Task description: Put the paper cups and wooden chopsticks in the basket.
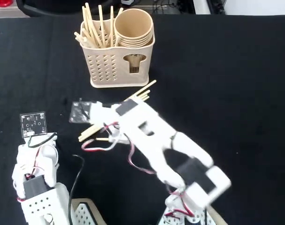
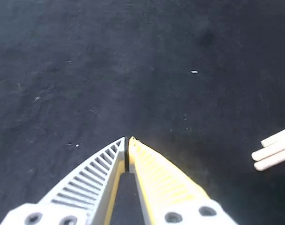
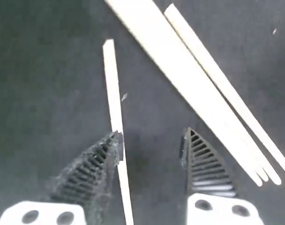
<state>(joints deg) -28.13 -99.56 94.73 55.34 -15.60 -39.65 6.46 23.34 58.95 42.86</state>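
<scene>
My R gripper (image 3: 151,136) is hanging partly open just over the table (image 1: 236,84), w/ nothing in it. Its fingers (image 3: 203,159) are black, ribbed and tapering to points. A lone stick (image 3: 111,89), thin pale wood w/ a squared end, is lying inside the gap and running right along the inner edge of one finger; can't tell if it's touching. Just past the tips the loose sticks (image 3: 180,79) are lying in a flat diagonal bundle, side by side, smooth and pale. My R arm (image 1: 147,131), white plastic w/ red & white wires, is stretching from the near edge across the middle and covering the mid part of that bundle, so the ends are poking out either side. The basket (image 1: 109,65) is standing at the far side, w/ the bundle's far ends near its base. It's beige plastic w/ rounded corners, rows of small holes on one half, a cut-out on the other, and 2 compartments. The upright sticks (image 1: 96,28) are fanning out of one compartment. The cups (image 1: 133,26), tan paper, are sitting nested mouth-up in the other. My L gripper (image 2: 127,139) is closed and empty, tips meeting, w/ one slotted finger white and one yellow. A few rounded stick ends (image 2: 273,152) are lying off to its side. My L arm (image 1: 39,183) is sitting at the near L corner. The table is showing as matte black cloth w/ light specks. Past its far edge dark cables (image 1: 48,11) and a red object (image 1: 3,2) are lying.
</scene>
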